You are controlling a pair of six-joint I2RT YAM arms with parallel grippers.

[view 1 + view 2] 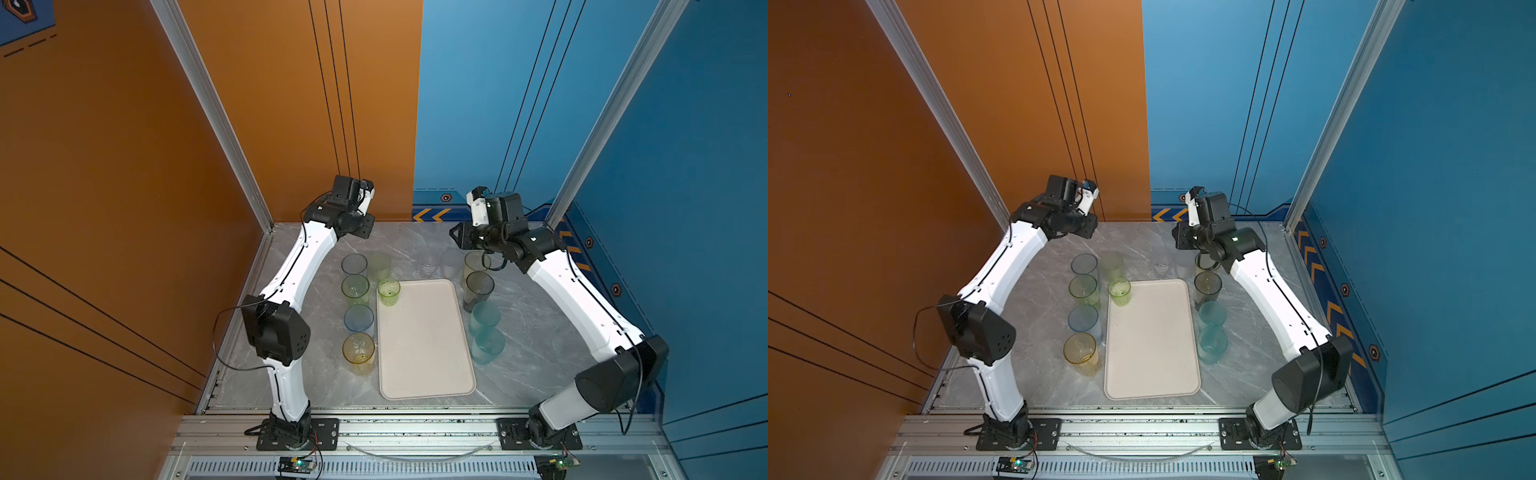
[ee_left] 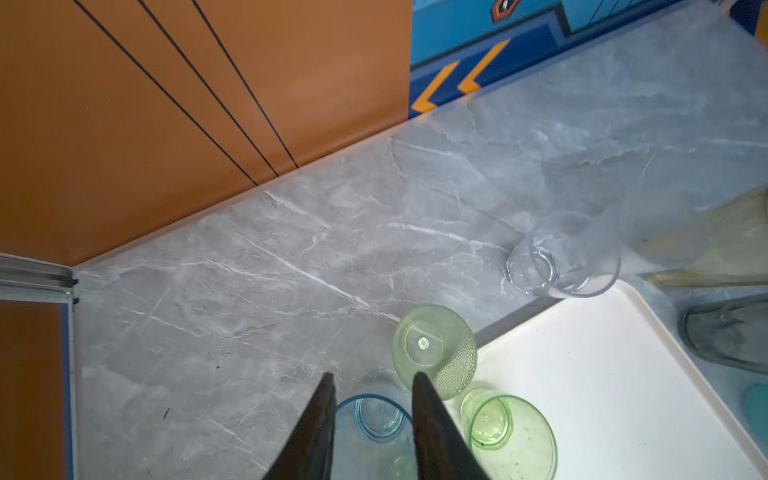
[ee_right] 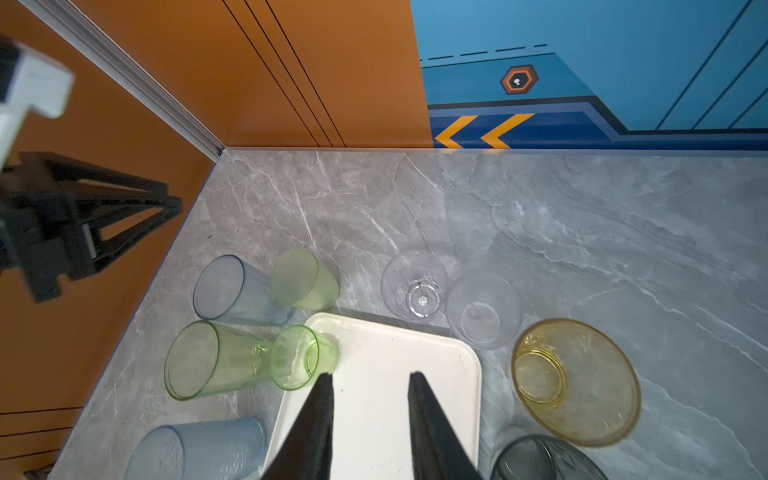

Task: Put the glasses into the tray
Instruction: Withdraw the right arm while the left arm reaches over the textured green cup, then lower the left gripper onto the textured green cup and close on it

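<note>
The cream-white tray (image 1: 424, 345) lies mid-table. One small green glass (image 1: 389, 292) stands in its far left corner, also in the right wrist view (image 3: 299, 357). Several glasses line the table left of the tray, among them a blue one (image 1: 358, 318) and an amber one (image 1: 358, 349). Others stand to its right, such as a smoky grey glass (image 1: 480, 286) and a teal glass (image 1: 484, 316). My left gripper (image 2: 372, 376) hangs open and empty high above the far left glasses. My right gripper (image 3: 371, 376) is open and empty above the tray's far end.
A clear glass (image 3: 415, 286) and a frosted glass (image 3: 484, 309) stand just beyond the tray's far edge. The orange wall (image 1: 124, 208) and the blue wall (image 1: 685, 208) close the table in. Bare marble (image 2: 291, 249) stretches along the back.
</note>
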